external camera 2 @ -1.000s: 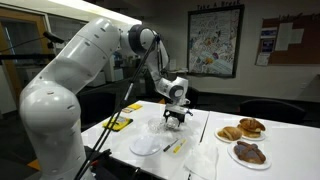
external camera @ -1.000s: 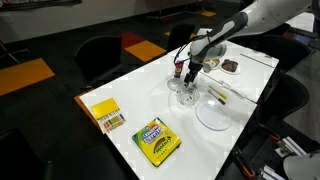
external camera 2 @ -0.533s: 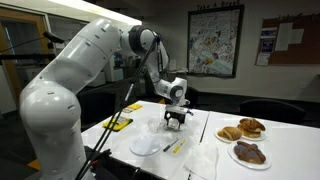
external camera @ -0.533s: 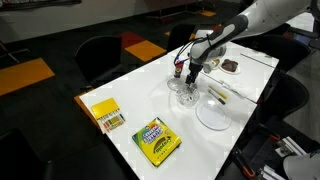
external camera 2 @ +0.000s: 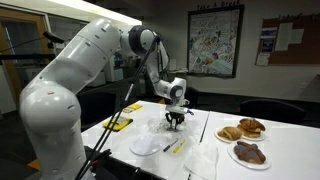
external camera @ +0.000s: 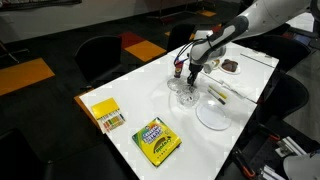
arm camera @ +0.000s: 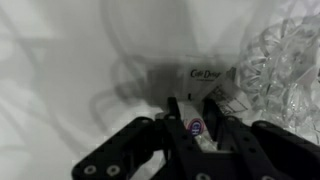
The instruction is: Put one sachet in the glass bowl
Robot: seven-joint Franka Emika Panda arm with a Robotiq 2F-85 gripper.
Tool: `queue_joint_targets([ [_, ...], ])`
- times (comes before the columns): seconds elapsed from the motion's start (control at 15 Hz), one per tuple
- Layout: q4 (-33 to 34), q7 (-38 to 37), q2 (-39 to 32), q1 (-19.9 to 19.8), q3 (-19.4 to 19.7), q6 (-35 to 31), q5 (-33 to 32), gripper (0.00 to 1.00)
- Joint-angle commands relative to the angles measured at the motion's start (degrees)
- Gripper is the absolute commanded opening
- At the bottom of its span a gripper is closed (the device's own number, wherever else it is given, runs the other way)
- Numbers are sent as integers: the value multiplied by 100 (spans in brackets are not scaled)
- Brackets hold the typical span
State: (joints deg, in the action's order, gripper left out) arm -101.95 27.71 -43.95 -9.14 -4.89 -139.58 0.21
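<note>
My gripper (arm camera: 193, 103) reaches down to the white table, its two black fingers closed in on a small sachet (arm camera: 196, 127) with a round blue and red mark. A second sachet (arm camera: 206, 75) with printed lettering lies flat just beyond the fingertips. The glass bowl (arm camera: 285, 55) shows as rippled clear glass at the right of the wrist view. In both exterior views the gripper (external camera: 190, 72) (external camera 2: 175, 120) hangs low right beside the glass bowl (external camera: 185, 93) (external camera 2: 158, 127); the sachets are too small to make out there.
A flat round plate (external camera: 213, 113) (external camera 2: 145, 146) lies near the bowl. A green and yellow crayon box (external camera: 156, 140) and a yellow box (external camera: 106, 113) sit toward the table's near end. Two plates of pastries (external camera 2: 245, 129) (external camera 2: 249, 152) stand at the other side.
The jaws have closed from wide open onto the sachet. The arm has hardly moved.
</note>
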Motion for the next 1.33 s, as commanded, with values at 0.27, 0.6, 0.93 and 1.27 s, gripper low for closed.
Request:
queue_joint_targets([
  [0.27, -72, 4, 68, 29, -56, -27, -116, 2],
  [0.6, -233, 258, 493, -117, -337, 80, 58, 2],
  [0.93, -422, 598, 1085, -318, -603, 207, 377, 2],
  [1.27, -663, 1202, 1564, -451, -738, 351, 977, 2],
])
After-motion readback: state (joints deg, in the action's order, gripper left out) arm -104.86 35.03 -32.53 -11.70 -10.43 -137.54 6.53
